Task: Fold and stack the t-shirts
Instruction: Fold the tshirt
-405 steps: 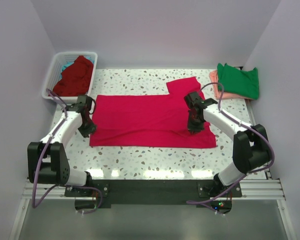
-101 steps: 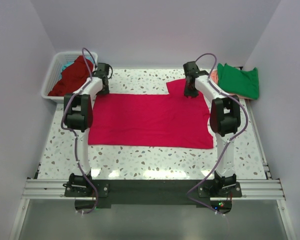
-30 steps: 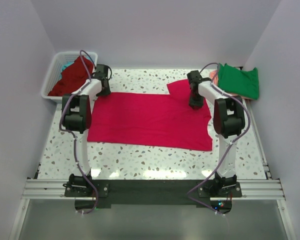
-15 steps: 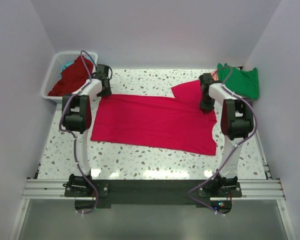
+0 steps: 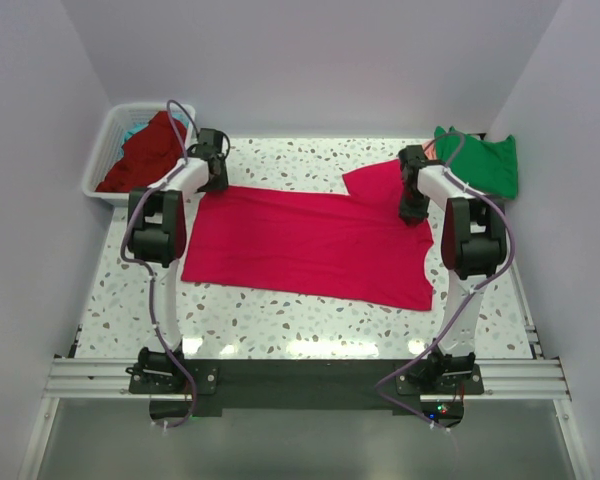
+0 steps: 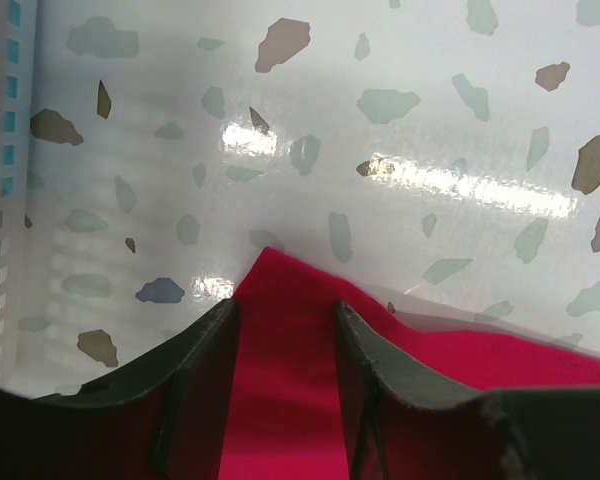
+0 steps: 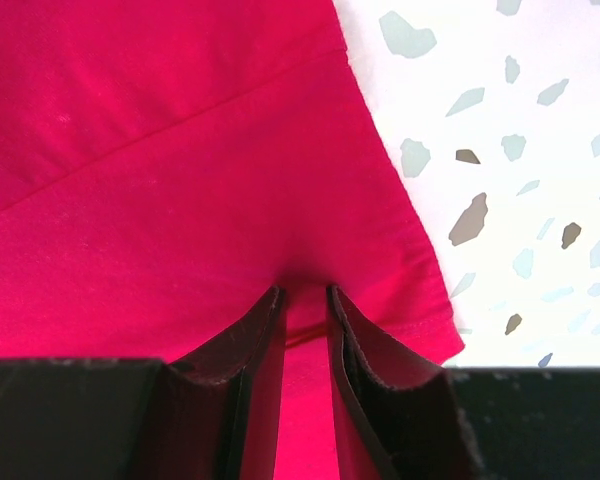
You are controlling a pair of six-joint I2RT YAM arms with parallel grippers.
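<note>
A bright crimson-pink t-shirt (image 5: 310,240) lies spread flat across the middle of the table. My left gripper (image 5: 216,170) is at its far left corner. In the left wrist view the jaws (image 6: 287,305) stand apart, with the flat corner of the shirt (image 6: 280,400) between them. My right gripper (image 5: 412,208) is at the far right by the sleeve. In the right wrist view it (image 7: 302,290) is slightly open over the shirt (image 7: 180,150). A dark red shirt (image 5: 145,150) lies in the basket over a teal one (image 5: 130,132). A folded green shirt (image 5: 478,165) lies at the far right.
The white slatted basket (image 5: 105,140) stands at the far left corner; its wall shows in the left wrist view (image 6: 0,150). Bare speckled table (image 5: 300,320) runs along the near edge. Both arms reach far out along the sides of the shirt.
The right gripper has dragged the shirt's far right corner to the right, skewing the whole shirt that way. The left gripper has shifted slightly right at the far left corner.
</note>
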